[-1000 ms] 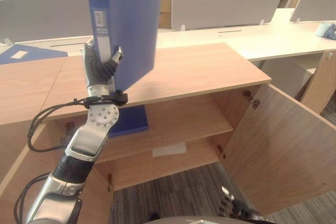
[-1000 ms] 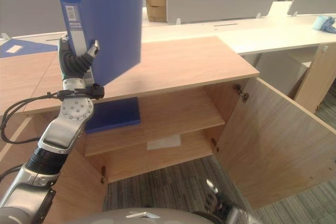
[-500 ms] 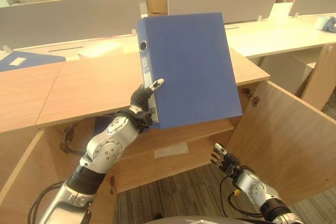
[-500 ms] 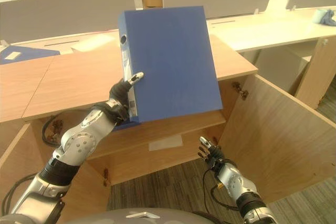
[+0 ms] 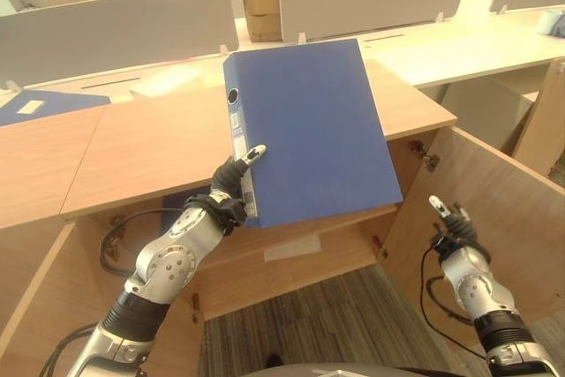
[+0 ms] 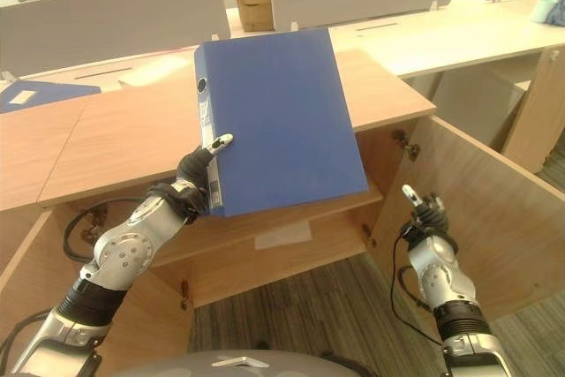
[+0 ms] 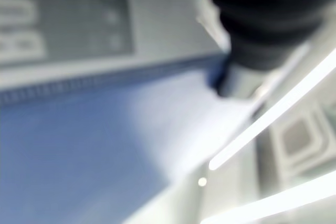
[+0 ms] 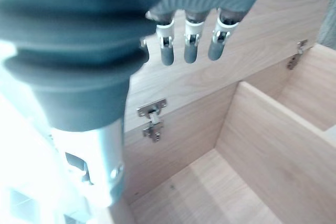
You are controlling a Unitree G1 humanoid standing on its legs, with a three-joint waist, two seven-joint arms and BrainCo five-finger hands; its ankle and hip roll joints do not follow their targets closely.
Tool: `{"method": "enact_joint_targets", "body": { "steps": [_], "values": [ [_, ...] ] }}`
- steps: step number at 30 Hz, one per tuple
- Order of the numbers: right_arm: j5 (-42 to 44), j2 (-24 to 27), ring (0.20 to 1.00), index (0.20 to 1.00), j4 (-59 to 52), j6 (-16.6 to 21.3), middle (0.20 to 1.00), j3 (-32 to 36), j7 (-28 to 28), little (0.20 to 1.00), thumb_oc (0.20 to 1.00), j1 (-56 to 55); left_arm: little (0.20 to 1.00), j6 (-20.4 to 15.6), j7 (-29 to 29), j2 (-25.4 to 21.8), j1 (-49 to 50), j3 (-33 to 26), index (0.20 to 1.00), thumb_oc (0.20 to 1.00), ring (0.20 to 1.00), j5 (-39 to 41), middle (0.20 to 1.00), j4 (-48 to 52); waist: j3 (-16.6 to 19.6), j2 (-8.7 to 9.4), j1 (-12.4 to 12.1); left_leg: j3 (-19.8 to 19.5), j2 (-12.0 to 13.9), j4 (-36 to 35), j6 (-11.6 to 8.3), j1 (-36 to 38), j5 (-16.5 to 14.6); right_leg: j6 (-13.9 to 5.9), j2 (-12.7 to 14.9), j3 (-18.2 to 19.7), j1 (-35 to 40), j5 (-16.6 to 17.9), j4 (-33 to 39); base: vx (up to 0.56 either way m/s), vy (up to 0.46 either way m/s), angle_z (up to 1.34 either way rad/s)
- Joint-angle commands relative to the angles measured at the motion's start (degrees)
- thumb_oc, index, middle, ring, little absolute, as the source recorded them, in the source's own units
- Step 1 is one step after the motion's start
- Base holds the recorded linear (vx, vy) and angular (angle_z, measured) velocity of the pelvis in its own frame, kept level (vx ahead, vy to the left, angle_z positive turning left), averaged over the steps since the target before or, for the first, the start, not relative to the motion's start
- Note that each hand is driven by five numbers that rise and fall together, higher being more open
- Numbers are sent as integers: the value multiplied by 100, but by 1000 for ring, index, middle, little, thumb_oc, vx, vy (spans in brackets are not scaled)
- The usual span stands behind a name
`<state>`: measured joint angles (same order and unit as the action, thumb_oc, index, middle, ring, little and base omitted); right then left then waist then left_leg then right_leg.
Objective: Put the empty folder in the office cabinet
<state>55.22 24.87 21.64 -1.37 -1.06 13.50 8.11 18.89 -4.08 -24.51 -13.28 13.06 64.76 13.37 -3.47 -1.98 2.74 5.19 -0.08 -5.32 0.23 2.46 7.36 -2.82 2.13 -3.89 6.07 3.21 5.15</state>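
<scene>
We see the left hand [image 5: 231, 190] raised in front of the office cabinet [image 5: 291, 143], its fingers curled round the lower spine of the blue folder [image 5: 313, 130], with the thumb lying across the spine onto the front cover. The folder is held up in the air, tilted a little, its broad face toward us and its spine on the robot's left; it hangs before the cabinet's top edge and hides part of the upper shelf [image 6: 291, 209]. The right hand [image 5: 452, 225] is lower, just beside the open cabinet door [image 5: 494, 218], holding nothing; in its wrist view the fingers [image 8: 190, 45] hang loosely, relaxed. Behind the cabinet stands a row of pale desks with grey divider panels [image 5: 115, 28], and another blue folder [image 5: 35, 103] lies flat on the desk at far left.
</scene>
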Motion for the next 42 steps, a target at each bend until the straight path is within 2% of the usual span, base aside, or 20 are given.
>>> {"method": "enact_joint_targets", "body": {
  "steps": [1,8,11,13,15,17,18,23,29,33,37,38,39,40,42],
  "values": [
    [36,284,1000,1000,-406,451,1000,313,139,1000,1000,564,200,-155,265,-147,-324,-348,200,200,200,18,200,-34,15,226,5,-80,80,32,-57,389,-1068,-250,149,-224,76,-319,-15,15,14,-3],
    [100,660,1000,1000,-1159,598,1000,717,172,1000,1000,693,200,59,396,-165,-273,-343,200,200,200,69,200,-52,29,238,66,-44,70,32,-57,383,-1076,-274,151,-218,60,-310,-15,0,0,0],
    [194,707,1000,1000,-1490,524,1000,670,52,1000,1000,801,200,158,475,-163,-266,-299,200,200,200,57,200,-11,35,244,72,-32,72,32,-55,376,-1072,-280,149,-215,48,-301,-15,-1,-7,-5],
    [562,686,1000,1000,-1710,283,1000,541,-244,1000,1000,915,200,206,533,-151,-265,-242,200,200,200,34,200,10,46,247,73,-25,73,32,-56,375,-1065,-281,143,-210,42,-293,-15,0,0,0],
    [1149,603,1000,1000,-1975,-48,1000,315,-670,1000,1000,1010,200,244,584,-146,-253,-184,200,200,200,11,200,43,59,258,66,-13,78,32,-57,373,-1063,-284,142,-212,34,-295,-15,0,0,0],
    [1438,557,1000,1000,-2131,-290,1000,139,-830,1000,1000,1106,200,241,619,-142,-255,-141,200,200,200,6,200,43,67,267,56,-8,81,32,-57,368,-1059,-284,139,-216,33,-301,-15,0,0,0],
    [1885,492,1000,1000,-2294,-678,1000,-105,-1040,1000,1000,1212,200,218,684,-131,-275,-95,200,200,200,0,200,21,72,274,41,-2,85,32,-62,362,-1051,-282,138,-220,29,-305,-15,0,0,0],
    [2977,193,1000,1000,-2678,-1472,1000,-957,-1495,1000,1000,1366,200,138,857,-164,-295,6,200,200,200,1,200,-2,98,275,-44,-7,104,32,-79,349,-1009,-273,130,-242,34,-307,-15,-1,-6,0],
    [3891,-300,1000,1000,-2996,-1837,1000,-1923,-1576,1000,1000,1416,200,40,877,-241,-318,210,200,200,200,98,200,28,137,251,-190,-80,105,32,-84,314,-951,-263,135,-323,36,-297,-15,0,-7,1],
    [3822,-491,1000,1000,-3098,-1734,1000,-2445,-1459,1000,1000,1501,200,-13,874,-289,-333,349,200,200,200,230,200,47,156,230,-279,-139,96,32,-82,285,-922,-255,141,-376,31,-291,-15,-3,-8,9],
    [3846,-551,1000,1000,-2984,-1668,1000,-2644,-1379,1000,1000,1618,200,-36,781,-314,-405,477,200,200,200,382,200,50,168,230,-323,-170,92,32,-83,264,-904,-256,151,-416,29,-284,-15,0,-1,11],
    [3849,-565,507,507,-2958,-1647,507,-2676,-1376,507,507,1636,200,-35,774,-321,-405,496,200,200,200,419,200,45,168,230,-333,-180,90,32,-82,257,-900,-257,154,-423,26,-280,-15,2,0,4],
    [3848,-566,401,401,-2952,-1642,401,-2682,-1379,401,401,1637,200,-35,774,-321,-406,499,200,200,200,422,200,42,169,231,-335,-182,89,32,-82,256,-900,-257,154,-424,26,-280,-15,0,0,0],
    [3830,-582,200,200,-2896,-1578,200,-2730,-1396,200,200,1672,200,-26,763,-311,-406,528,200,200,200,456,200,19,170,236,-349,-192,87,32,-83,251,-896,-255,156,-432,28,-280,-15,0,0,0],
    [3867,-581,200,200,-2889,-1563,200,-2753,-1381,200,200,1692,200,-11,742,-296,-417,557,200,200,200,473,200,-6,174,241,-354,-200,87,32,-80,245,-896,-254,159,-437,25,-281,-15,0,0,0]
  ]
}}
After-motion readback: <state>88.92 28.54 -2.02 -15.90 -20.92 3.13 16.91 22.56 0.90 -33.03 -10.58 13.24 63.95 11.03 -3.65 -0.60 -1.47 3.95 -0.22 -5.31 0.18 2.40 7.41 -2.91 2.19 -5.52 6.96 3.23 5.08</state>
